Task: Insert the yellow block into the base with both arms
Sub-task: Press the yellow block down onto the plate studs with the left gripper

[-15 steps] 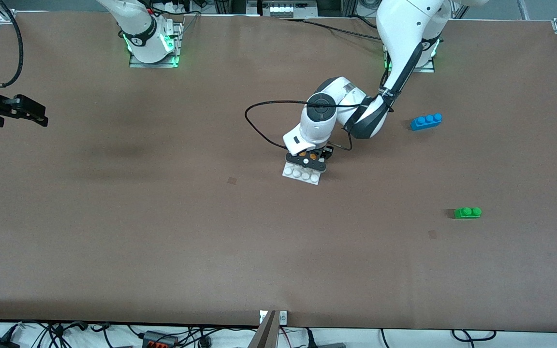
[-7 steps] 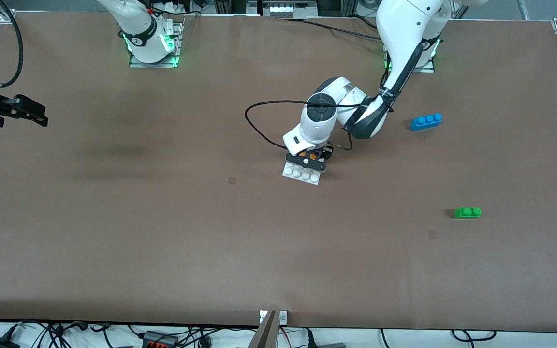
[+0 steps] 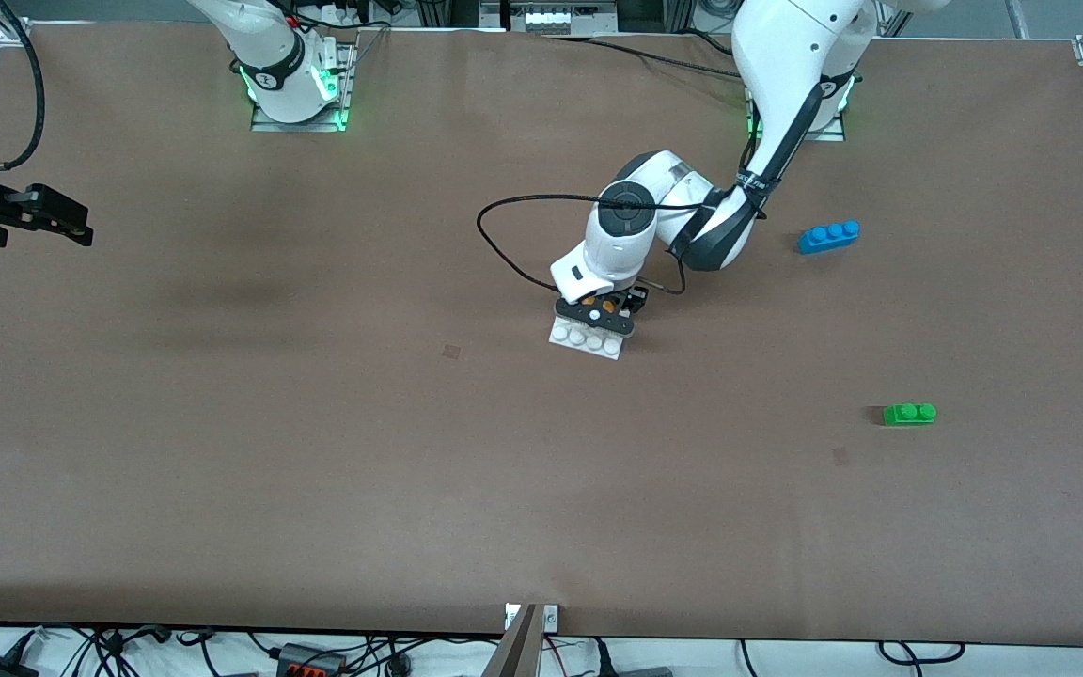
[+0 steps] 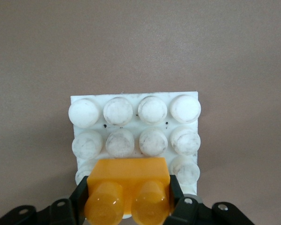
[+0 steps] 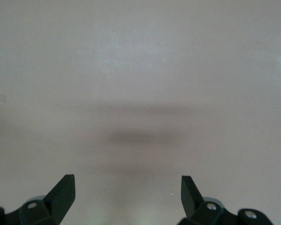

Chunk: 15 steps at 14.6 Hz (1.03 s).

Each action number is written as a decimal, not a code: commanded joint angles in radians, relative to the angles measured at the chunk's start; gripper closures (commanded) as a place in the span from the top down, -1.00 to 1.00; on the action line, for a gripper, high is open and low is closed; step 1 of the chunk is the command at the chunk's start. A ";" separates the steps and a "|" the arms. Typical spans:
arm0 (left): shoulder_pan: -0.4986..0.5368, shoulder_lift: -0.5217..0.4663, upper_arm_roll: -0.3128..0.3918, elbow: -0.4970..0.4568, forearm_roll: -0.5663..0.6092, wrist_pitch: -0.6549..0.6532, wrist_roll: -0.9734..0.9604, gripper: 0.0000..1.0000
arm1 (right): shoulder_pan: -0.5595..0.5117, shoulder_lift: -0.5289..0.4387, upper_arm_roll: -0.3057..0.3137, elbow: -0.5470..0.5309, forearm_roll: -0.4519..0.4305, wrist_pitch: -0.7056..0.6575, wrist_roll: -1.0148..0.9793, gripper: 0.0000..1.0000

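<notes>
While left gripper [image 4: 129,199] fingers stay clamped on yellow block [image 4: 129,185], pressed onto base [image 4: 136,126] mid-desk, nothing shifts; seating likely underway. Right gripper [image 5: 126,194] waits, fingers spread, empty, at right arm's desk end.

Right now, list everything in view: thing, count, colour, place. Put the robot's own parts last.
yellow block: one, yellow-orange, clamped in the left gripper over the base's edge farthest from the front camera.
base: one, white, studded, mid-table.
blue brick: one, blue, toward the left arm's end, farther from the front camera than the green brick.
green brick: one, green, toward the left arm's end.
table: one, brown.
left gripper: one, black, shut on the yellow block over the base.
right gripper: one, black, open, waiting over the table's right-arm end.
</notes>
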<state>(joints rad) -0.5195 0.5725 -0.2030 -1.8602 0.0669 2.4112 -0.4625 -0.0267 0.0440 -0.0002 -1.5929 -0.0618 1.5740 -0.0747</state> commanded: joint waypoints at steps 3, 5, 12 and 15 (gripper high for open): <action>0.009 0.023 0.005 -0.013 0.028 0.060 0.018 -0.18 | -0.007 0.005 0.006 0.019 -0.003 -0.016 0.013 1.00; 0.009 0.023 0.005 -0.013 0.028 0.059 0.019 -0.18 | -0.007 0.005 0.006 0.019 -0.003 -0.016 0.013 1.00; 0.019 0.015 0.011 -0.013 0.039 0.046 0.038 -0.20 | -0.007 0.005 0.006 0.019 -0.003 -0.016 0.013 1.00; 0.027 0.006 0.020 -0.011 0.041 0.023 0.056 -0.23 | -0.007 0.005 0.006 0.019 -0.003 -0.016 0.013 1.00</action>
<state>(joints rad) -0.5021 0.5722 -0.1957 -1.8630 0.0785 2.4304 -0.4380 -0.0267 0.0440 -0.0002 -1.5929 -0.0618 1.5740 -0.0746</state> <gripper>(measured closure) 0.322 0.000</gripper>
